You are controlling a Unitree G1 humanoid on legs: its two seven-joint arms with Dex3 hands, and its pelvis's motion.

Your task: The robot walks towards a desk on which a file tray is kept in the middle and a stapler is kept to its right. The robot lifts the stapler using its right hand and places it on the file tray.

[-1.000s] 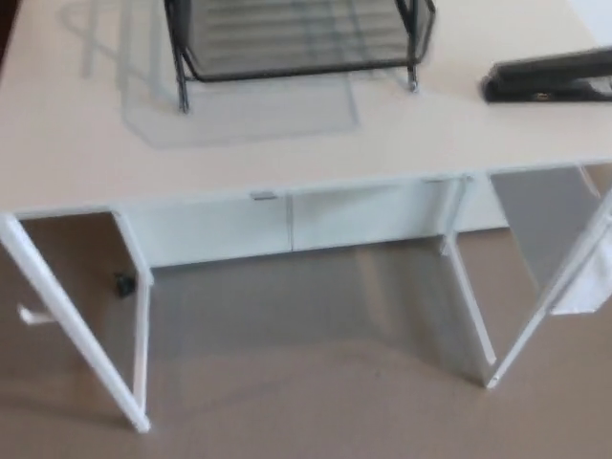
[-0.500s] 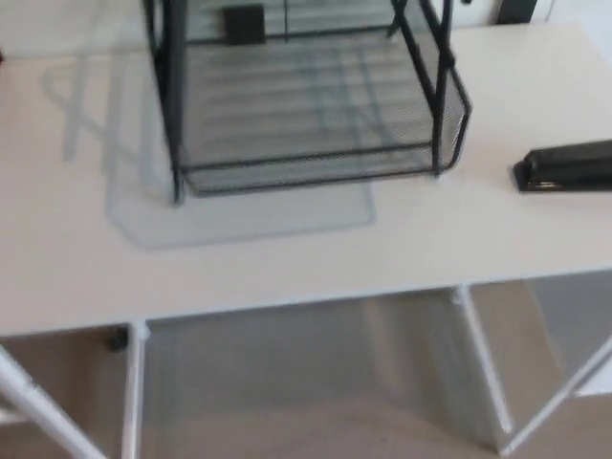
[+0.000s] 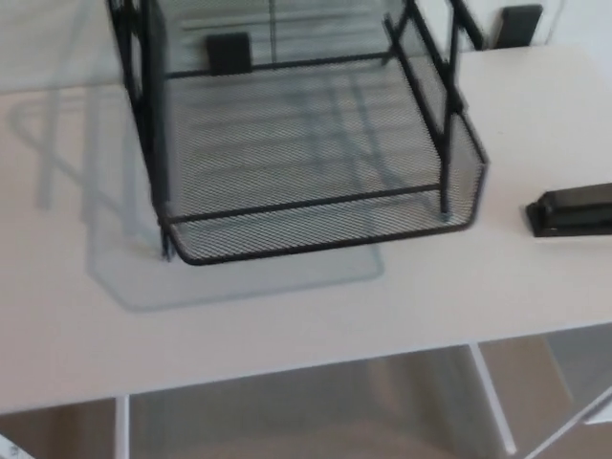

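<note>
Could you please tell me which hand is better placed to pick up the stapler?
Right, likely: the stapler lies right of the file tray, on the robot's right side; neither hand shows.

Bright, blurry; pale file tray (image 3: 325, 243) shadow

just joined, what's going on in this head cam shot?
Nothing is being handled yet. The view looks down on a white desk with a black mesh file tray in the middle. The black stapler lies flat on the desk to the tray's right, apart from it and partly cut off by the picture's edge. Neither robot hand is in view, so the pick-up has not started.
</note>
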